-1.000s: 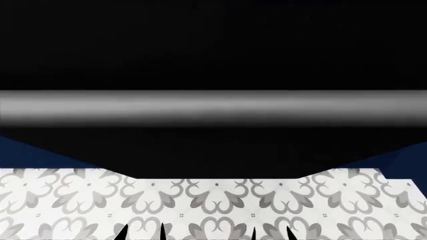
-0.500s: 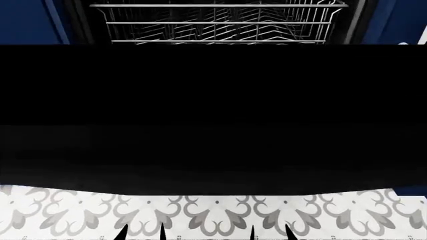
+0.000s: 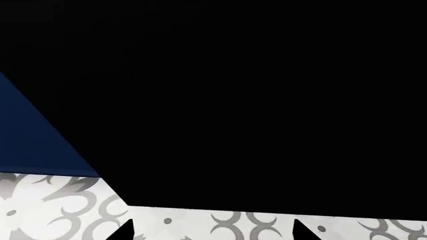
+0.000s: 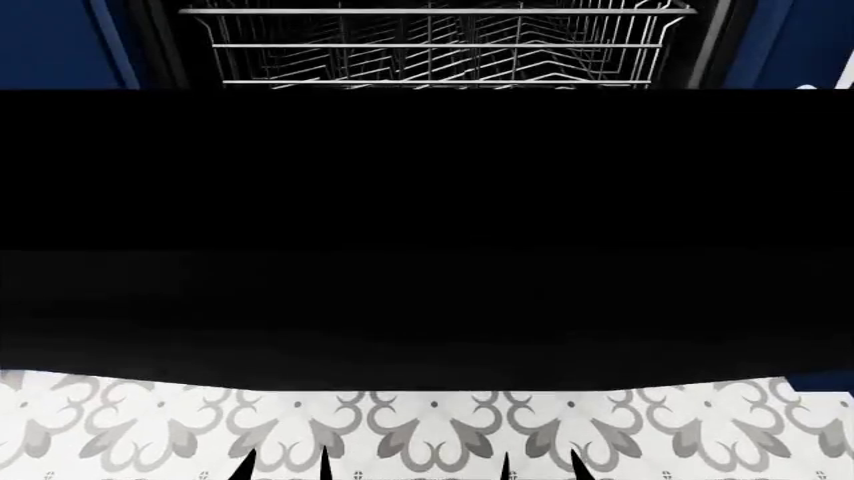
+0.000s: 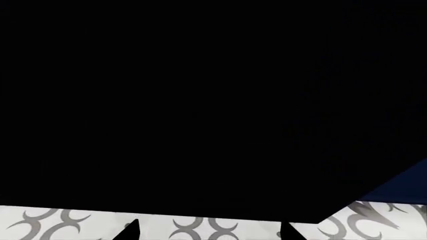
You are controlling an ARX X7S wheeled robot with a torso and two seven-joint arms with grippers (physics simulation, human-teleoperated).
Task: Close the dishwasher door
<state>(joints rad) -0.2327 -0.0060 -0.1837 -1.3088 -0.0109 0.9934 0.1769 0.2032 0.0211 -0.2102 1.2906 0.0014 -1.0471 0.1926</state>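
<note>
The dishwasher door (image 4: 427, 230) is a wide matte black panel, let down and open, filling the middle of the head view. Its handle and control strip do not show. It also fills the left wrist view (image 3: 253, 100) and the right wrist view (image 5: 200, 100). Only the black fingertips of my left gripper (image 4: 284, 468) and right gripper (image 4: 541, 468) show, low over the tiled floor in front of the door's near edge. The left gripper (image 3: 213, 231) and the right gripper (image 5: 209, 231) are both open and empty, apart from the door.
A silver wire dish rack (image 4: 434, 45) sits in the dishwasher opening behind the door. Navy blue cabinets (image 4: 54, 40) flank it on both sides. A white floor with a grey flower pattern (image 4: 427, 430) lies under the grippers.
A second ago the view showed a grey bar across the black panel. It has since shifted to show the rack above the door. Nothing has moved in the last half second.
</note>
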